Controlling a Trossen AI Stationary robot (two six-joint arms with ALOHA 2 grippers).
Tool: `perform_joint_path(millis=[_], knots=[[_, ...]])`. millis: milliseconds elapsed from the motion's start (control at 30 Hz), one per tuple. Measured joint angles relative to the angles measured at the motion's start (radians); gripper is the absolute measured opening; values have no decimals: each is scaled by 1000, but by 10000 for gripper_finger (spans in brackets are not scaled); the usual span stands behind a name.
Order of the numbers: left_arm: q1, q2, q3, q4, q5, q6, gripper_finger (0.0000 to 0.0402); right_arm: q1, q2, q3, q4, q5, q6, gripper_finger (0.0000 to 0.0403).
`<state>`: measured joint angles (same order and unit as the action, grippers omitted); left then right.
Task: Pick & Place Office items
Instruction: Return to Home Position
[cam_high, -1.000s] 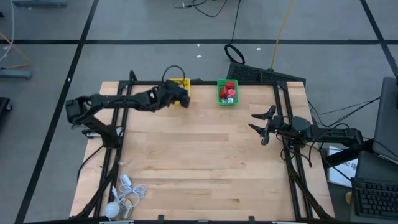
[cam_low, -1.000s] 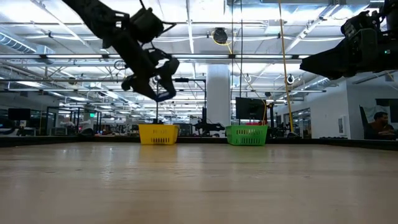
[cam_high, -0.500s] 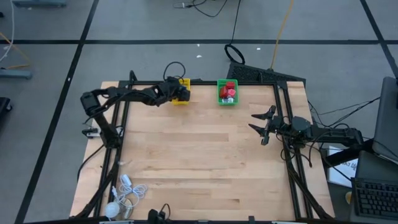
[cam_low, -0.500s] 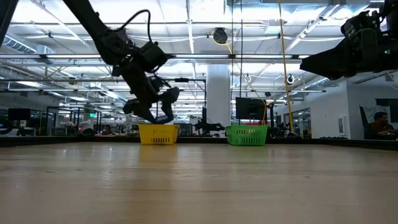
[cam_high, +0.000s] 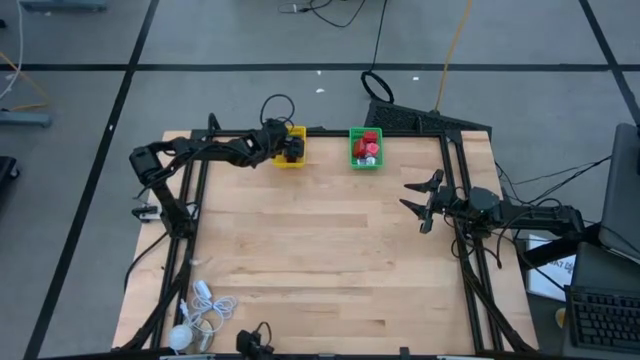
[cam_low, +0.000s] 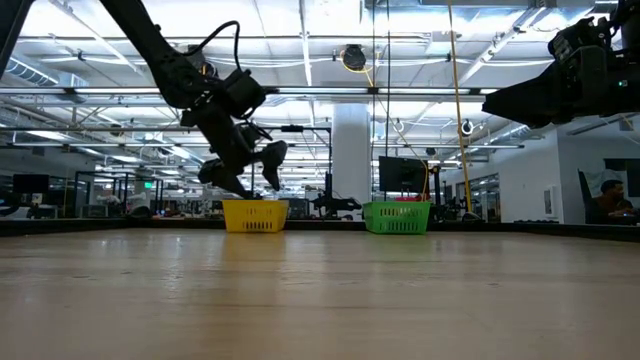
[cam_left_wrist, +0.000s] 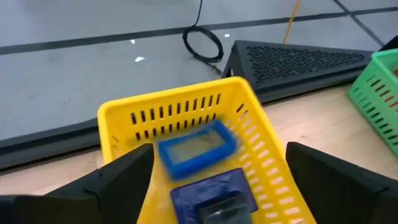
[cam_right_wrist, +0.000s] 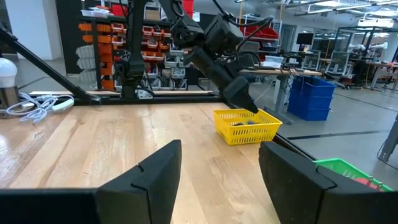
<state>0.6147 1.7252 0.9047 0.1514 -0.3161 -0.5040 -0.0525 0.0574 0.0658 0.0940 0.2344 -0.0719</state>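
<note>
Left wrist view shows the left hand, fingers apart, over the yellow slatted plastic basket holding a small blue-framed rectangular timer, probably light, rigid and slick, best pinched across its long edges, while the right hand, fingers spread, waits at the pale wooden table's right edge.

Left arm: matte black, slender jointed links, black cable looped at wrist. Right arm identical; right gripper has tapered dark fingers.

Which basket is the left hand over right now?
The yellow basket: the open left hand hangs just above it; the green basket stands apart beside it with nothing over it.
</note>
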Motion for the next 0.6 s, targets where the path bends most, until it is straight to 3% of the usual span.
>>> perform_joint_path(millis=[267, 433, 600], knots=[[0, -51, 0, -39, 56, 97, 379, 0, 0, 0, 0, 0, 0, 207], [-8, -213, 0, -205, 217, 176, 370, 0, 0, 0, 0, 0, 0, 204], [-47, -420, 1, -438, 273, 311, 365, 0, 0, 0, 0, 0, 0, 208]])
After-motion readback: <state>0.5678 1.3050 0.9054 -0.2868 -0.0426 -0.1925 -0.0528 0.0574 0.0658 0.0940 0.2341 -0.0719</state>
